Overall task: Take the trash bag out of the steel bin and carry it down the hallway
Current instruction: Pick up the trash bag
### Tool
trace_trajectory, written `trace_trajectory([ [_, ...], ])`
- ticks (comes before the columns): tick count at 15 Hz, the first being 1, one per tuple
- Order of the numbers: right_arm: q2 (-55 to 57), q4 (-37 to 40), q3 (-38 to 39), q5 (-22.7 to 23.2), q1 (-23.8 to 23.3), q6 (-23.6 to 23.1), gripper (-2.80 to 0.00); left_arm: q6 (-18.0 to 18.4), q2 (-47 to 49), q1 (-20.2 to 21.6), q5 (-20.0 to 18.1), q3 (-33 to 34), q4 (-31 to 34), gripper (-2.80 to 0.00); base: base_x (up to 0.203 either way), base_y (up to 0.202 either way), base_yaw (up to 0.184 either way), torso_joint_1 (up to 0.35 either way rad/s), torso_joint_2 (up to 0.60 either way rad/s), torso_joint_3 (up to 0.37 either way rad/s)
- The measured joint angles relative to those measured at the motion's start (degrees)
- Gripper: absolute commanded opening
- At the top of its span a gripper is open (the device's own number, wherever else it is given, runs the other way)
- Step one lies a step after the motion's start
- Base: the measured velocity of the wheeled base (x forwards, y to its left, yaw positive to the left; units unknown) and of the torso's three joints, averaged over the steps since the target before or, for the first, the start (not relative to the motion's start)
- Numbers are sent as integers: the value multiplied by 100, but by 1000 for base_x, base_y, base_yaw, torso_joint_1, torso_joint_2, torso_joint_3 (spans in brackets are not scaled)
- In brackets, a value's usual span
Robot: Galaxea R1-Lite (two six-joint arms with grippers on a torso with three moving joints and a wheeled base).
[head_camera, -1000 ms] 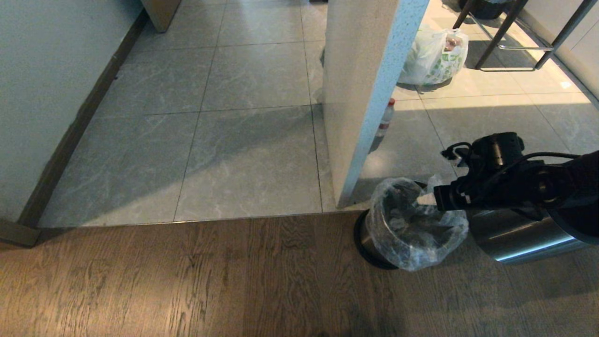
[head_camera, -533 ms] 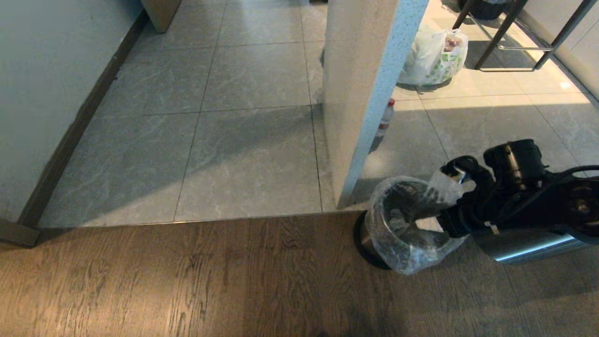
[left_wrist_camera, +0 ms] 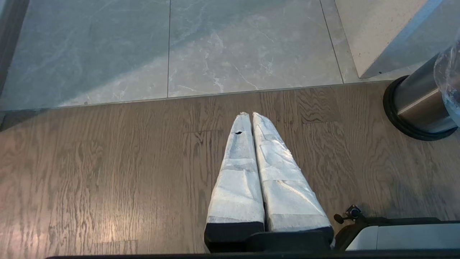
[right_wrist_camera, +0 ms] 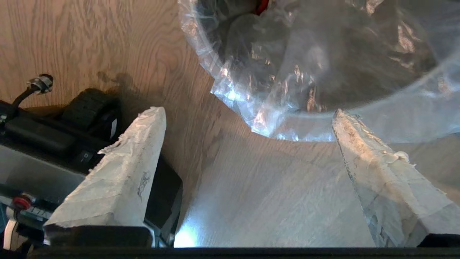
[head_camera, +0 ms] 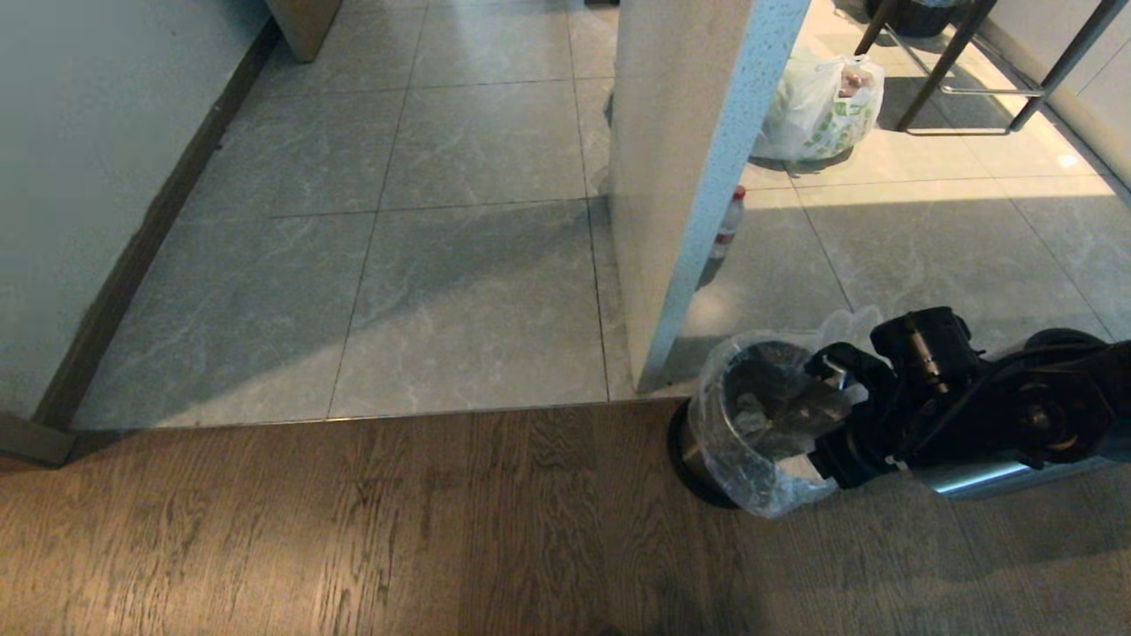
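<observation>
**Two grippers: right spread at the bin rim, left pressed together and idle**

Two taped fingers (right_wrist_camera: 118, 172) of the right gripper (right_wrist_camera: 248, 118) stand wide apart, nothing between them but bare wood floor. One finger tip lies against the folded-over edge of the trash bag (right_wrist_camera: 309, 72); whether it presses the plastic cannot be told. In the head view the right gripper (head_camera: 817, 415) sits at the right-hand rim of the steel bin (head_camera: 698, 455), reaching in from the right.

The trash bag (head_camera: 751, 420) remains seated in the bin, its clear crinkled edge draped over the rim and down the outer wall. The bin stands on the dark wood floor (head_camera: 353, 530), just beside the foot of a white pillar (head_camera: 680, 177), at the seam with the tiled hallway (head_camera: 468, 291).

The left gripper (left_wrist_camera: 248, 115) hangs over the wood planks, fingers pressed together, grasping nothing, well apart from the bin.

Beyond the pillar, a white bag with green print (head_camera: 817, 110) rests on the tiles, and a small bottle (head_camera: 729, 221) stands against the pillar.
</observation>
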Motion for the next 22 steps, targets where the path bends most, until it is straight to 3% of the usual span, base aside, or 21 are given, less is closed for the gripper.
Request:
trace_trajectory([
  [17,1093,-803,-328,-145,-22,40,0,0,0,0,0,0,0,-280,0,0,0,0,0,0],
  [19,1214,-851,-449,-182,-24,210,0,0,0,0,0,0,2,-280,0,0,0,0,0,0],
  [22,1420,-897,-786,-187,2,971,0,0,2,0,-2,0,0,-280,0,0,0,0,0,0],
])
